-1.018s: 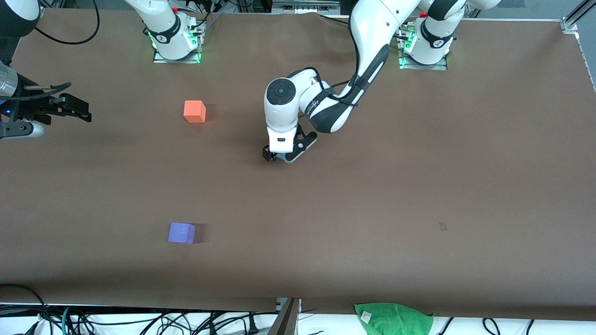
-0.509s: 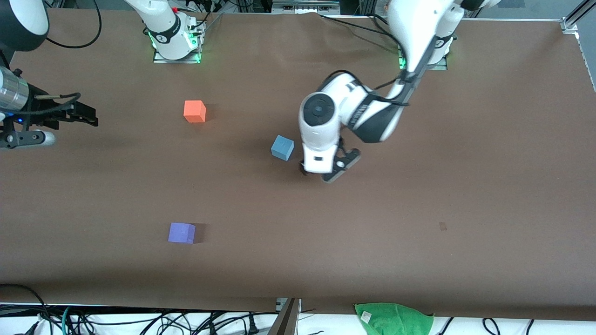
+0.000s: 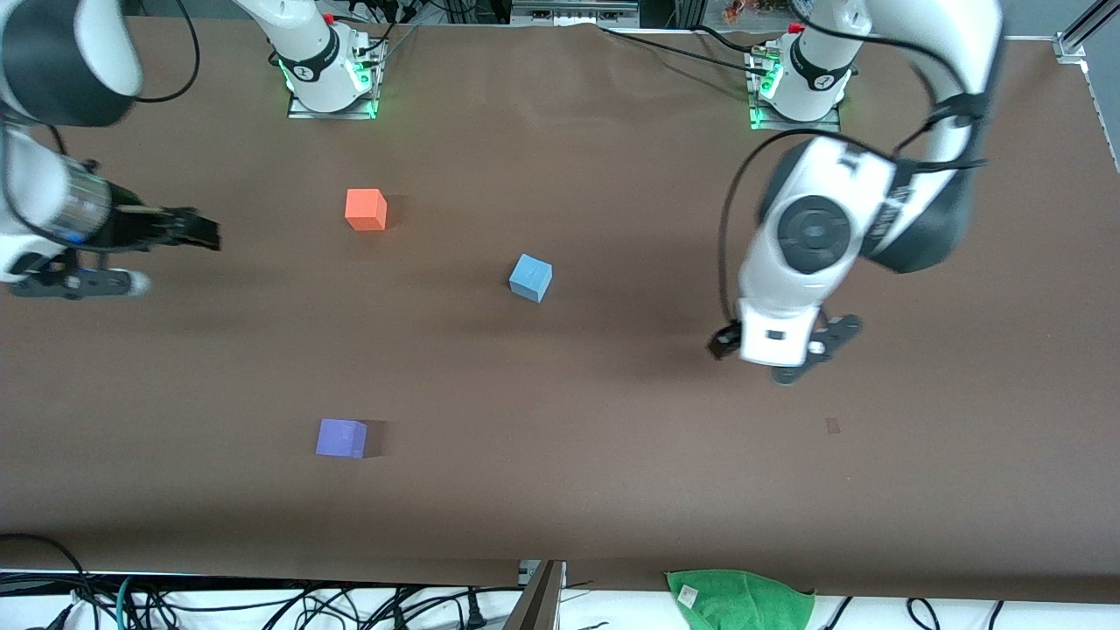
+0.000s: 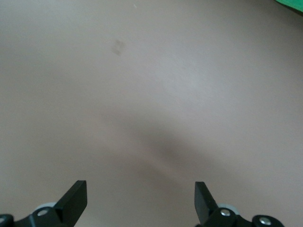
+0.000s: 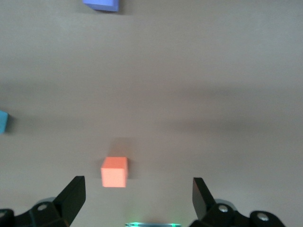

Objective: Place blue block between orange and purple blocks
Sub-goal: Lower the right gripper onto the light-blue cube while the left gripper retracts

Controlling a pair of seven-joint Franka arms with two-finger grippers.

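The blue block (image 3: 530, 277) rests on the brown table, untouched. It lies nearer the front camera than the orange block (image 3: 366, 210), farther than the purple block (image 3: 341, 438), and off their line toward the left arm's end. My left gripper (image 3: 757, 357) hangs open and empty over bare table, well away from the blue block; its wrist view shows the left gripper (image 4: 140, 198) with only tabletop between its fingers. My right gripper (image 3: 206, 234) waits open at the right arm's end. The right wrist view shows the right gripper (image 5: 137, 196), the orange block (image 5: 114, 171), purple block (image 5: 101, 4) and blue block (image 5: 3, 121).
A green cloth (image 3: 742, 597) lies off the table's near edge. A small dark mark (image 3: 832, 426) sits on the table near the left gripper. Both arm bases stand at the edge farthest from the front camera. Cables run along the near edge.
The left gripper has lifted off the blue block, leaving it on the table, and swung toward the left arm's end. The right arm has drifted slightly toward the middle.
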